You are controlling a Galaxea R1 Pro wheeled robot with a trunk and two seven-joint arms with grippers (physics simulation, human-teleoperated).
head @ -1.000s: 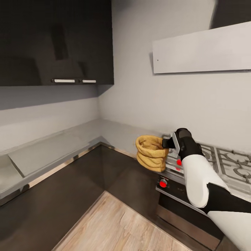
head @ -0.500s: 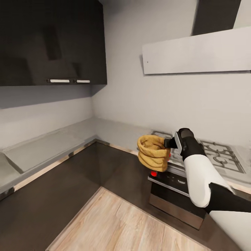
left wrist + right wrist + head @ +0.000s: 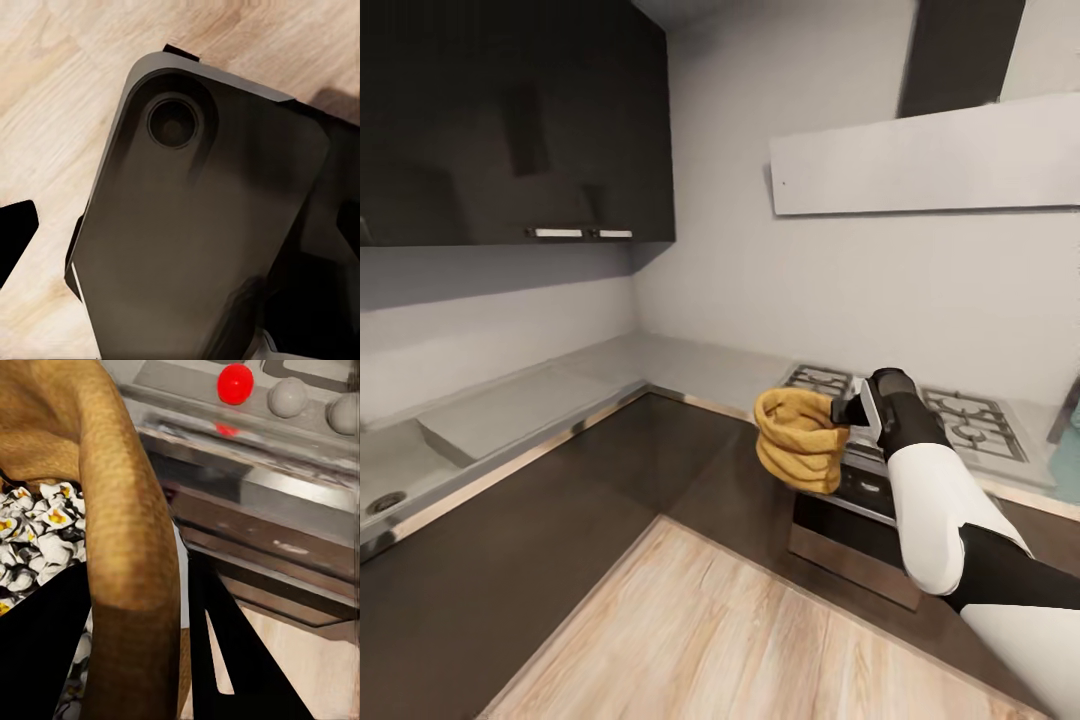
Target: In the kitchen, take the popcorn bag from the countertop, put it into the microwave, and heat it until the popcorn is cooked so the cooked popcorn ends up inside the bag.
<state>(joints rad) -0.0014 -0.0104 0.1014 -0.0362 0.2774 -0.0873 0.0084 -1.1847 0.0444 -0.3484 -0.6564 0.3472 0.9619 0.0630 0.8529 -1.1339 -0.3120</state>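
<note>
Transport step: right claw (image 3: 844, 409) was clamped on popcorn bag (image 3: 796, 440) rim, so bag needed staying upright, popcorn (image 3: 34, 547) unspilled.

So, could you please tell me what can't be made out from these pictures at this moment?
- Microwave: head view, the frame's right edge leaves just a mint sliver; door and knobs are cut off.
- Floor below left end effector: left wrist view, a dark panel blocks part of it.
- Popcorn bag base: right wrist view, the right end effector and the frame edge hide it.
- Popcorn: partly behind the bag's rim.
</note>
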